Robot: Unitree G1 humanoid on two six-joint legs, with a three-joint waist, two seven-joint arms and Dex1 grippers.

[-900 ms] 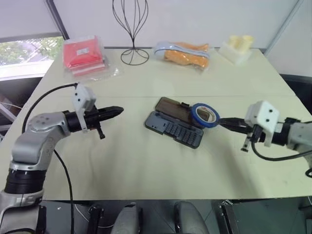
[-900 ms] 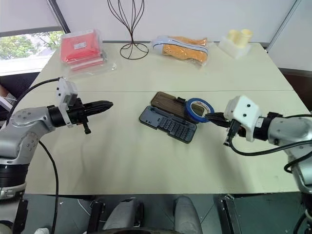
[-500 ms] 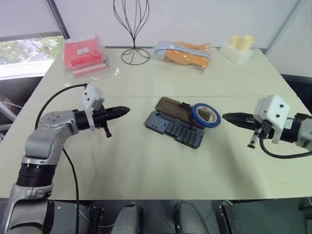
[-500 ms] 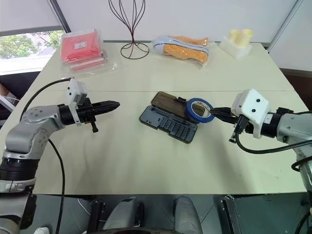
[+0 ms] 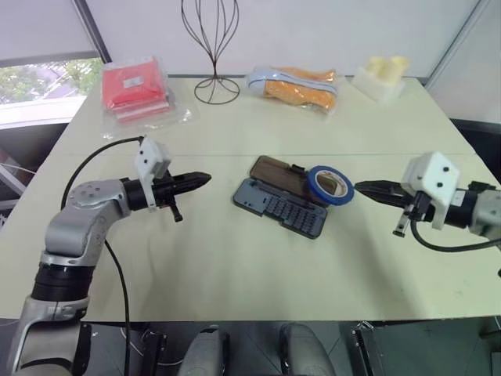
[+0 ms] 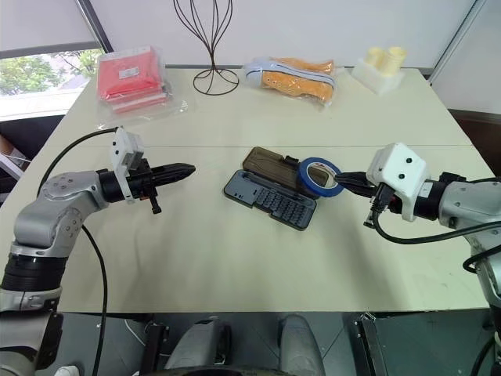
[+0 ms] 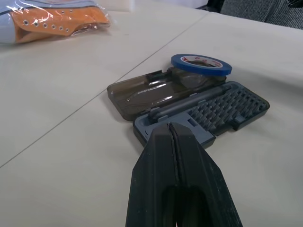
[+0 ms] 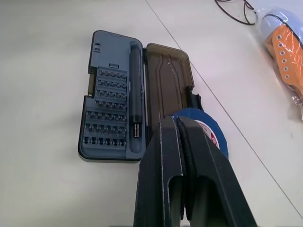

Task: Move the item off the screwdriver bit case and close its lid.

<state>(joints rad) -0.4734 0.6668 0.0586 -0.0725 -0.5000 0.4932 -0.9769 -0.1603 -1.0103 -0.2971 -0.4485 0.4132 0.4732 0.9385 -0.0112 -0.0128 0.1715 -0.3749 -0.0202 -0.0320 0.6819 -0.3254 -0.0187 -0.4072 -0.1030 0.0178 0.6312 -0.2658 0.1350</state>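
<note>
The bit case (image 5: 280, 205) lies open near the middle of the table (image 5: 235, 274), its grey tray toward the front edge and its brown lid (image 5: 275, 175) folded flat toward the back edge. The tape roll (image 5: 329, 185) rests flat on the right end of the lid, overhanging toward the table's right edge.

Left gripper (image 5: 200, 179): fingers pressed together, empty, level above the table, well left of the case and pointing at it. Right gripper (image 5: 362, 187): fingers pressed together, empty, tip just beside the roll's right rim; contact cannot be confirmed.

Handling, judged:
- The roll looks light and stiff, with a smooth outer band and a white core. It should slide readily on the slick lid under a sideways push, or it can be lifted with one finger inside the core and one on the outer band.
- The lid looks thin, rigid and hinged along the tray. Lift it at the free long edge by the black latch tab (image 5: 297, 168), after the roll is clear.
- The tray holds small loose-looking bits (image 8: 108, 109); avoid jolting the case.
</note>
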